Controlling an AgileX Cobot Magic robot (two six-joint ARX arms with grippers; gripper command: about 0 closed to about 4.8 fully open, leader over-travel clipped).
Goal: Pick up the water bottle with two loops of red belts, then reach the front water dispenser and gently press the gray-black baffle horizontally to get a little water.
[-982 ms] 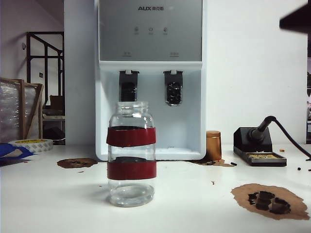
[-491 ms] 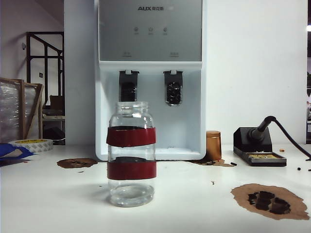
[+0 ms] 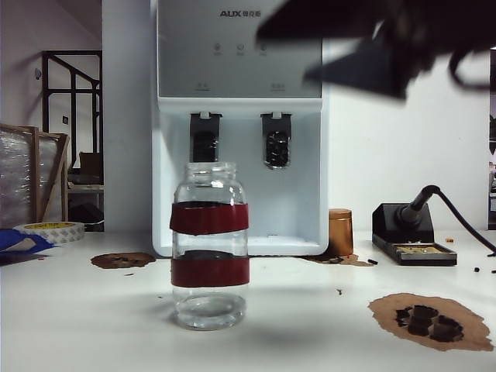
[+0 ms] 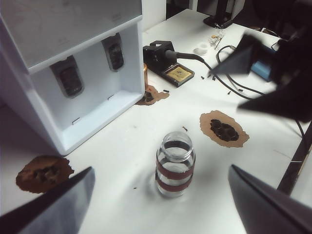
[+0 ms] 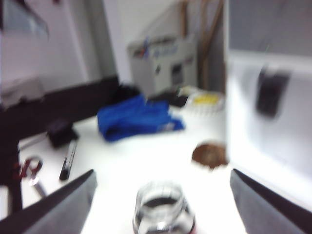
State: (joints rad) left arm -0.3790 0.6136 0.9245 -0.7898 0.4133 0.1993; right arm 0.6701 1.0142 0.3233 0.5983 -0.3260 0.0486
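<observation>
- Bottle: the water bottle [image 3: 210, 245], two red bands round it, stands upright and ungrasped at lower centre of the exterior view, on the white table [image 3: 310, 333], well in front of the dispenser.
- Right gripper [image 5: 161, 204]: fingers spread wide, nothing between them; the jar mouth sits low centre in its blurred wrist view. In the exterior view a dark blurred arm now fills the upper right (absent half a second ago), so the approach looks begun.
- Left gripper [image 4: 161, 204]: released, hovering above the jar, empty.
- Water dispenser [image 3: 240, 124]: behind the bottle; gray-black baffle [image 3: 205, 138] at centre-left, untouched.
- The right wrist and exterior views show a blue cloth [image 5: 136, 118]; only the left shows the soldering stand [image 4: 168, 63] from above.
</observation>
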